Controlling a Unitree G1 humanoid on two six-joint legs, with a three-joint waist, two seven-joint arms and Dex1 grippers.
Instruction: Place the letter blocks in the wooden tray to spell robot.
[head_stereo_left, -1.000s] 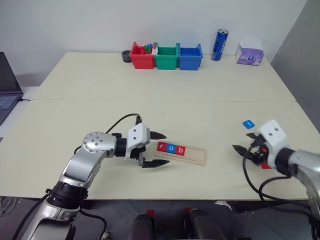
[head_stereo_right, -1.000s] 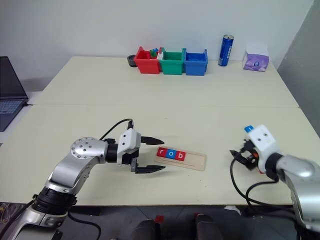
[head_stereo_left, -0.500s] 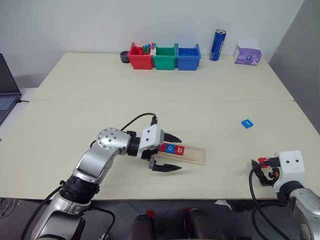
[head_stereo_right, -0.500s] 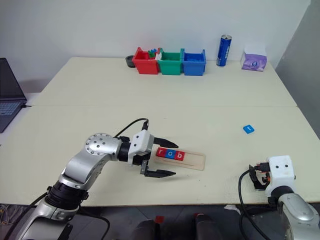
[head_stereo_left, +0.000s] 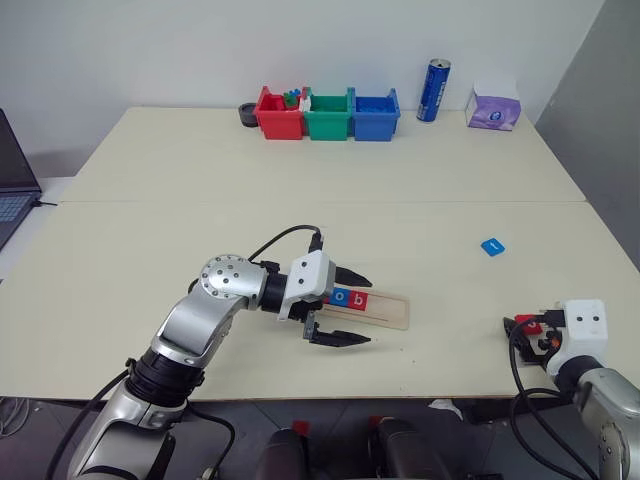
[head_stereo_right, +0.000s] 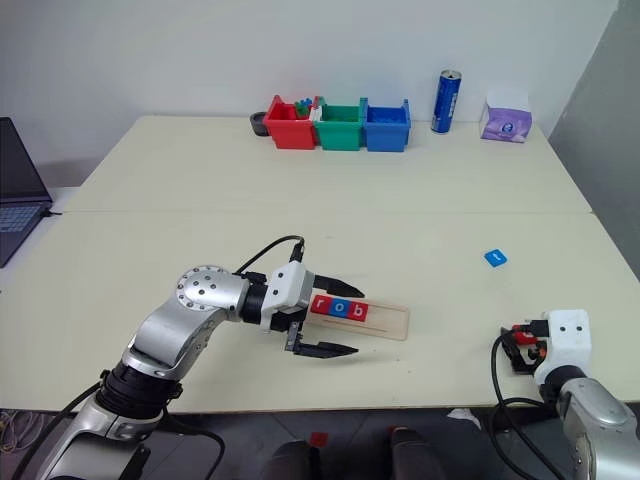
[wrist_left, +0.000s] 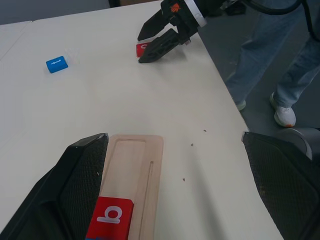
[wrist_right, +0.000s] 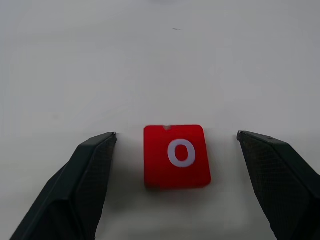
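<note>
1. One wide cream-coloured table (head_stereo_left: 300, 170) fills the scene, a seam running across its middle; behind it is a pale wall, and a grey panel stands at the right edge.
2. Two robot arms reach over the near edge. The left gripper (head_stereo_left: 345, 305) stands with its black fingers spread wide, straddling the left end of the tray and grasping nothing. The right gripper (wrist_left: 159, 39) is also spread, one finger on each side of a tile without touching it.
3. One dark laptop (head_stereo_right: 18, 190) is cut off at the left edge.
4. A person's legs in blue jeans (wrist_left: 280, 60) stand beside the table, seen from the left wrist.
5. Three plastic bins (head_stereo_left: 328, 113), red, green and blue, sit in a row at the far edge; their contents are too small to tell.
6. One long pale wooden tray (head_stereo_left: 385, 310) lies near the front edge, its right half bare.
7. One blue can (head_stereo_left: 435, 90) and one purple tissue pack (head_stereo_left: 495, 107) stand far right.
8. Five small square letter tiles: three in the tray (head_stereo_right: 340, 308), partly hidden by the left gripper, with a red "b" readable; one red "o" tile (wrist_right: 176, 156) flat on the table between the right fingers; one blue tile (head_stereo_left: 491, 246) lying alone, its letter unreadable.
</note>
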